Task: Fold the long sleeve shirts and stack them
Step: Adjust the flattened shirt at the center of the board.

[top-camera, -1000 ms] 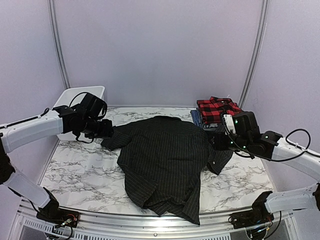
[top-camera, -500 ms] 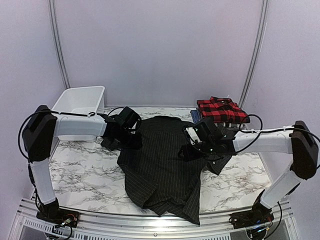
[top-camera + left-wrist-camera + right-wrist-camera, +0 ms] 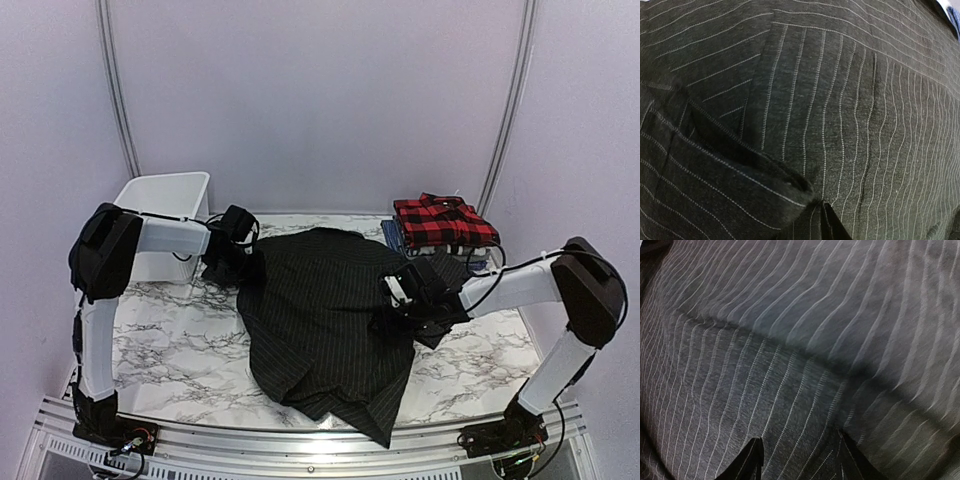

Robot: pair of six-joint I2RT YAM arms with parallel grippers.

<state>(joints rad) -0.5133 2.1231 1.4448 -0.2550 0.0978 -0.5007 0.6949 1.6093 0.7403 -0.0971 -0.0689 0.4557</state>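
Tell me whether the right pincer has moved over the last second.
Yes. In the top view the right pincer has swung left, away from the red plaid shirt on the stack, and now sits over the black pinstriped shirt.

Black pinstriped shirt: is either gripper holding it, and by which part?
The left gripper meets a fold at the edge of the black pinstriped cloth shirt, but a grip cannot be told. The right gripper, jaws apart over flat cloth, holds nothing.

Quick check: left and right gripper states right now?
Left gripper: at the black pinstriped cloth shirt's left edge; open or shut cannot be told.
Right gripper: open, jaws apart over the same shirt.
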